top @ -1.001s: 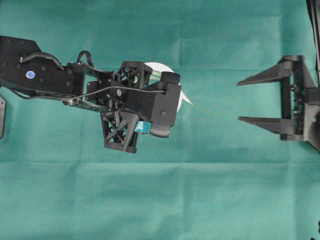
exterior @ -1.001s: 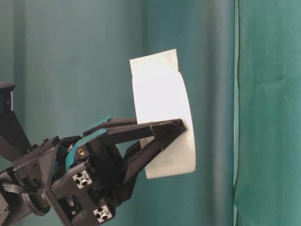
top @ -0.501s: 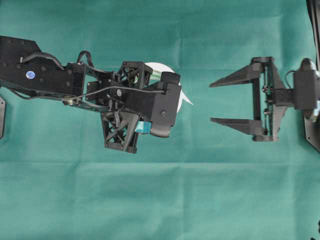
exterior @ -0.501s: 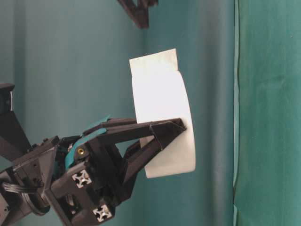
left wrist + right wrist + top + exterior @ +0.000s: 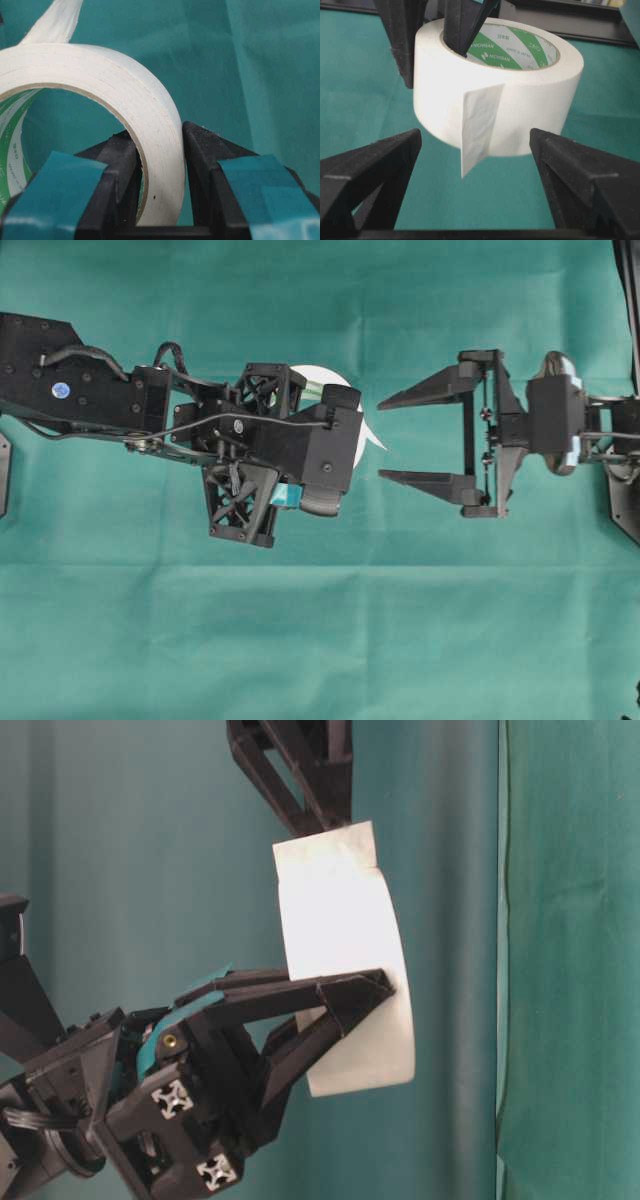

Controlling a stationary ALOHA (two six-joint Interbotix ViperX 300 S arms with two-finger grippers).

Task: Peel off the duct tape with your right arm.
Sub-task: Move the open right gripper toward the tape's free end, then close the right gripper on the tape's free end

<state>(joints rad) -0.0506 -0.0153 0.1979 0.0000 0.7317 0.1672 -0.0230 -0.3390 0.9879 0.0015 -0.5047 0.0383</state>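
Looking from overhead, the left gripper (image 5: pixel 345 445) clamps the duct tape (image 5: pixel 330 377) roll's wall while the right gripper (image 5: pixel 385 438), jaws spread wide, faces it, near but apart. In the right wrist view, the loose tab (image 5: pixel 479 127) hangs between the fingers, ungrasped; peeling has not begun.

A table covered with a green cloth (image 5: pixel 320 640) carries the scene. The cloth shows soft folds and a few straight crease lines. At the far left and far right edges of the overhead view, dark pieces of the robot stand on it.
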